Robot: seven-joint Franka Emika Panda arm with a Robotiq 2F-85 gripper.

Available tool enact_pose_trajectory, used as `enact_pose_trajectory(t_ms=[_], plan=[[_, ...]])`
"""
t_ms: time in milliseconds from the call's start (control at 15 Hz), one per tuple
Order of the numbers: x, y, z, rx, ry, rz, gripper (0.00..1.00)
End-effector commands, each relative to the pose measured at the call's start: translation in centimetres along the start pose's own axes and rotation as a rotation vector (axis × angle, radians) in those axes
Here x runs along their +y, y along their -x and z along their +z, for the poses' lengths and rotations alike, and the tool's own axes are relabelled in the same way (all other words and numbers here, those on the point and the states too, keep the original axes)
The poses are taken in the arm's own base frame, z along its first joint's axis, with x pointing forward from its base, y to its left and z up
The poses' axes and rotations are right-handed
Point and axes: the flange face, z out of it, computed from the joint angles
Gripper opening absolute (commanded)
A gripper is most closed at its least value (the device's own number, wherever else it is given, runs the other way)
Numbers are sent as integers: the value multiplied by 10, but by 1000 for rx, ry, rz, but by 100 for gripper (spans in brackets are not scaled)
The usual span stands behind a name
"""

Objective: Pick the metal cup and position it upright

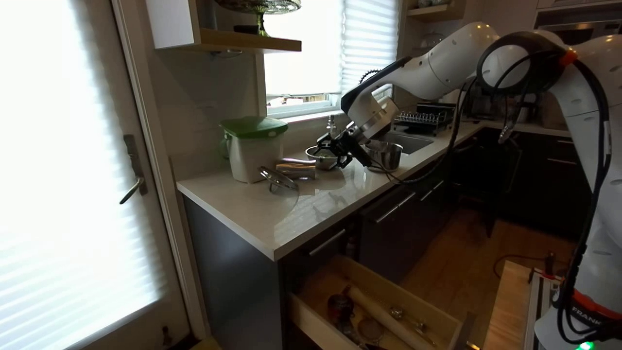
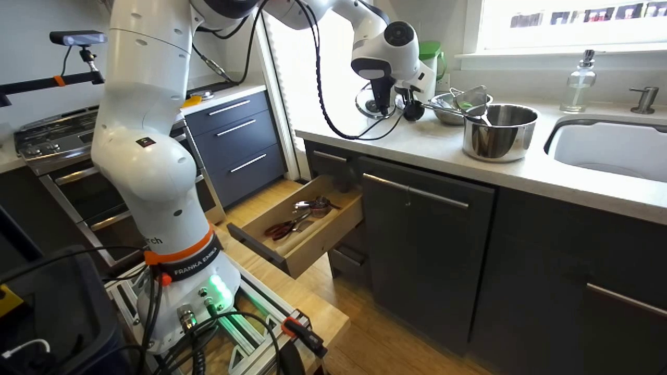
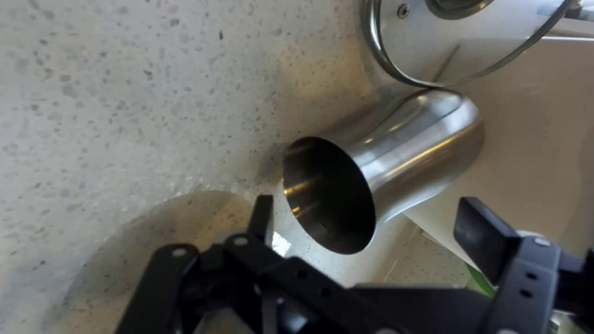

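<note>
While your fingers (image 3: 485, 239) stand wide apart, the metal cup (image 3: 403, 157) lies on its side.
Its long axis runs along the bench (image 3: 139, 93) (just beside the glass lid (image 3: 468, 46)), mouth facing lower left in your wrist view, base toward the white tub (image 1: 255, 158).

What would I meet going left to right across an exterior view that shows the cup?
Door handle → tub → cup, on its side → tool → pot → rack.
</note>
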Motion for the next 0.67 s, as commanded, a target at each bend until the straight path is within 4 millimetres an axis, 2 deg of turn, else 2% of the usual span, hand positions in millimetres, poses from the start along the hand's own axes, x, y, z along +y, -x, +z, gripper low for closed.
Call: enact_pose_trajectory(t_ms=[0,200,267,333,400,467,600], plan=[[0,-12,31,-19,-51,36,100],[-1,-17,47,-14,-72,52,100],[-2,-19,52,-13,-83,56,75],[-4,-21,55,-14,-97,61,74],[-5,-22,58,-14,-109,65,68],[-9,-24,59,-22,-132,76,57],[-17,-30,57,-41,-180,100,43]])
